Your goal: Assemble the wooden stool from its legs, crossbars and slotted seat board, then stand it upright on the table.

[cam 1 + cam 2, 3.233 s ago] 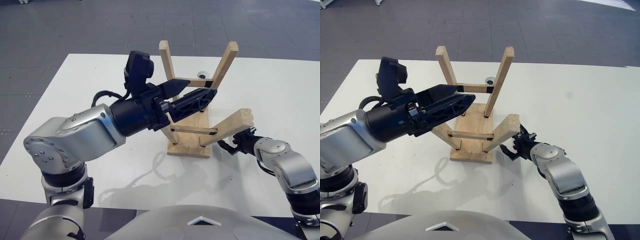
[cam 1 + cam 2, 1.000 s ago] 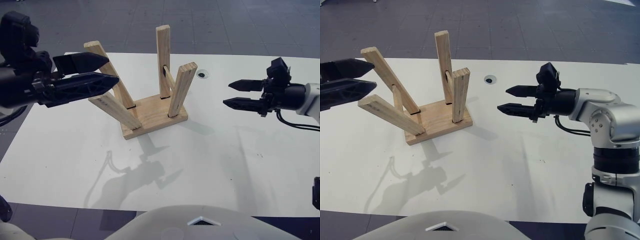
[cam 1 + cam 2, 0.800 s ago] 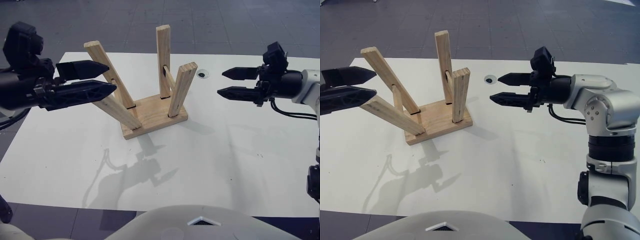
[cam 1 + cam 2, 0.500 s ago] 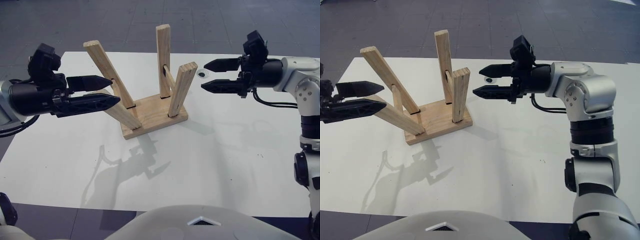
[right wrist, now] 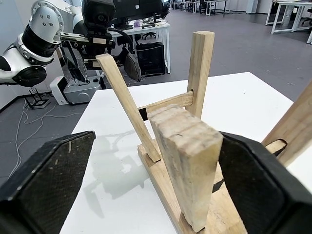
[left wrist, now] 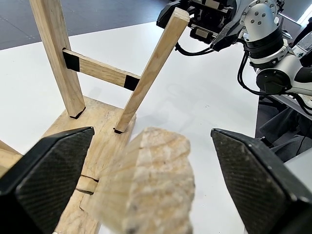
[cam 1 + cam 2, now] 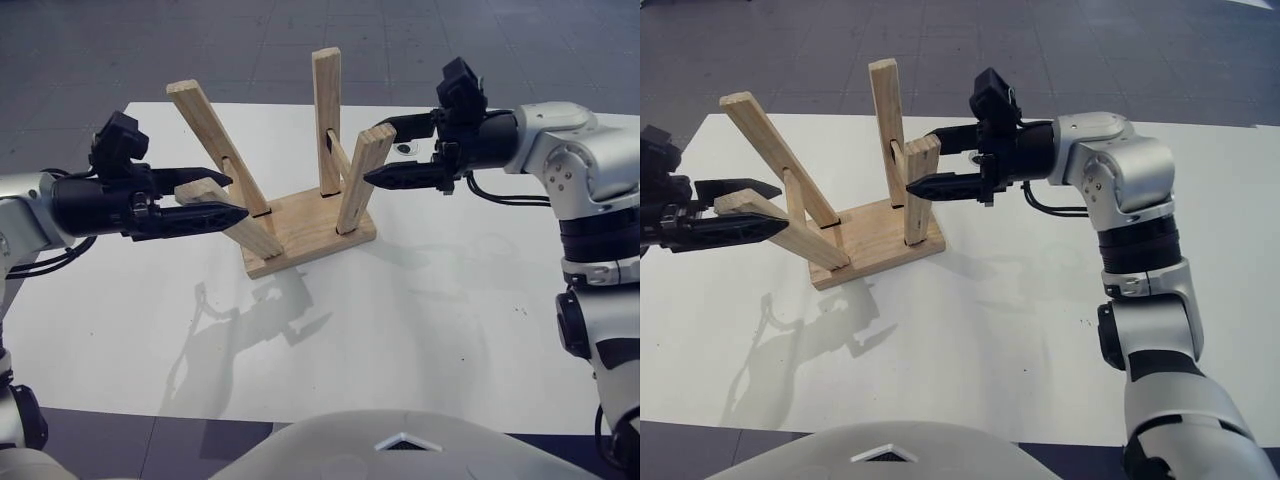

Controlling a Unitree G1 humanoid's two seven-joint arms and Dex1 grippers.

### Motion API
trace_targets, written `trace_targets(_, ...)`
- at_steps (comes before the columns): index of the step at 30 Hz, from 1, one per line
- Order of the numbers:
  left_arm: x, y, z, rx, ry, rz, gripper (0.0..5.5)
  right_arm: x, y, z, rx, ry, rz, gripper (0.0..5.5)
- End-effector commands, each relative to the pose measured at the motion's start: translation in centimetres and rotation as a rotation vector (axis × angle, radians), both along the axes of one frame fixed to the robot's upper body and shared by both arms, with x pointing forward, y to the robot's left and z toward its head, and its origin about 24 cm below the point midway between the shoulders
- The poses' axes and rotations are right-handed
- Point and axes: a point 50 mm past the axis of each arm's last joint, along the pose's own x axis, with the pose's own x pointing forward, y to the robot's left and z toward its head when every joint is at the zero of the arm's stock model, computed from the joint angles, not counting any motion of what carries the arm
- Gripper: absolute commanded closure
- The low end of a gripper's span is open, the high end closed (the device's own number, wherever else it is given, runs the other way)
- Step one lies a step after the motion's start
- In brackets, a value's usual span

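The left end effector (image 7: 228, 197) hangs released at the left side of the stool (image 7: 295, 190). Its two black, tapered fingers (image 7: 200, 216) are spread wide and lie roughly level, one above the other. The rough-sawn end of the low slanting leg (image 7: 225, 212) sits in the gap between them. In the left wrist view, bare space shows between the wood and each dark, finely textured pad (image 6: 48, 180), so this end effector grips nothing.

The stool rests upside down near the middle of the white counter (image 7: 450, 330) — its flat, rectangular seat board (image 7: 310, 232) lies on the surface. Four square-section legs of pale, unfinished wood rise from the board's slots and splay outward. The grain is plain to see. A thin crossbar (image 6: 100, 72) joins two of the legs, with dark marks at its joints.

The right end effector (image 7: 372, 154) is at the stool's right side, likewise released. Its black fingers (image 7: 400, 178) straddle the top of the near right leg (image 7: 358, 195) — one by the very top, the other lower down. In the right wrist view, the blocky, striped end of that leg stands between the two pads (image 5: 48, 185) with a gap on the left side only, so nothing is clasped here either.
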Motion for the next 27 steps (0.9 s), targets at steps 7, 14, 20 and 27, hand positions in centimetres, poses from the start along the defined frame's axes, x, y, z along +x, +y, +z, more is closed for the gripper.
trace_targets(7,0.8,-0.7,0.0,-0.008,-0.005,-0.036,1.62,-0.6,0.3,-0.2,-0.017,-0.003,0.015,1.76)
trace_targets(14,0.7,-0.9,-0.5,-0.019,0.003,-0.049,2.96,-2.7,-1.3,0.1,-0.046,-0.008,0.016,3.29)
trace_targets(20,0.3,-1.1,-0.9,-0.052,0.020,-0.059,3.50,-4.3,-2.9,-0.3,-0.084,0.034,0.005,4.22)
trace_targets(27,-1.3,-2.4,-1.2,-0.123,0.085,-0.167,3.53,-6.1,-3.8,0.0,-0.095,0.106,0.042,4.27)
